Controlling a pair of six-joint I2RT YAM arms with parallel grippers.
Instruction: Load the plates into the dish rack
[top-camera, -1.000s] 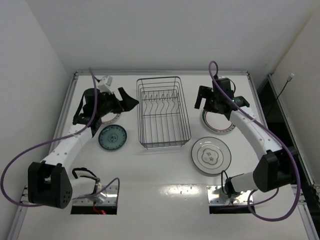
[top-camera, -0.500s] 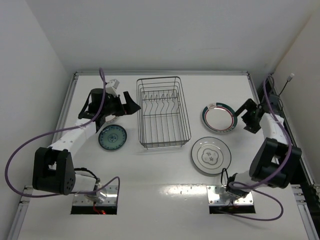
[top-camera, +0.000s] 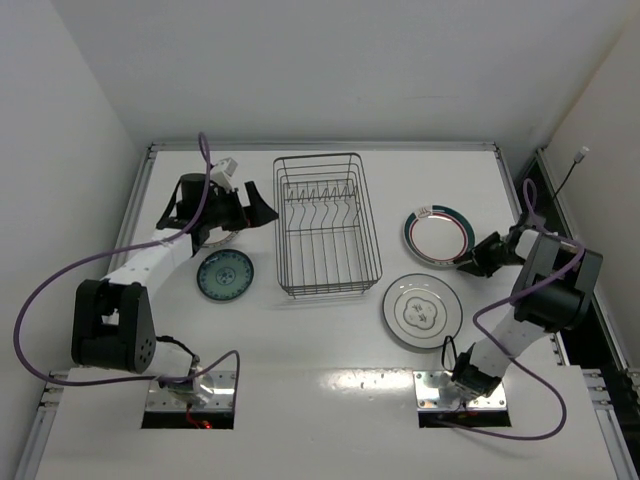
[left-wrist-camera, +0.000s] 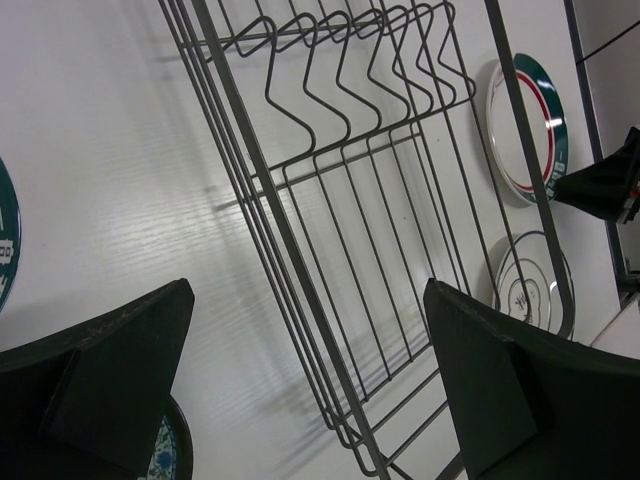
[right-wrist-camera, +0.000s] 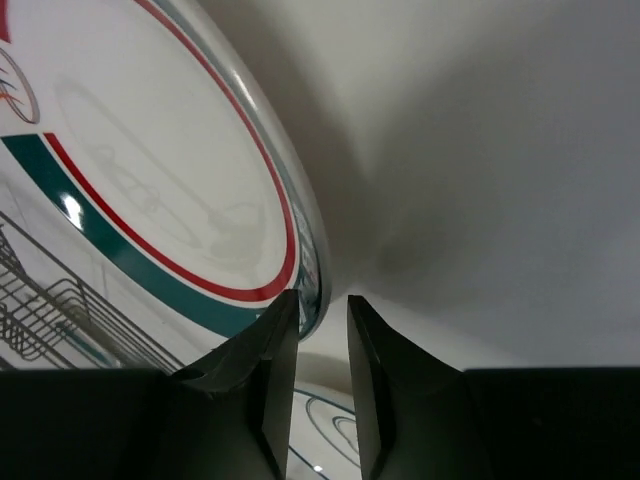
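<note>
Right end effector (top-camera: 471, 265) now at ringed plate (top-camera: 437, 237)

A glossy white table (top-camera: 330, 350) (rimmed by a metal rail (top-camera: 320, 146)) sits between 3 plain white walls (top-camera: 330, 70), light glaring off it.

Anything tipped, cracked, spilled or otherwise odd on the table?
Nothing stands out. The dish rack sits upright and empty; the teal plate, flower plate and ringed plate lie flat, intact. The left arm mostly hides a fourth plate.
</note>
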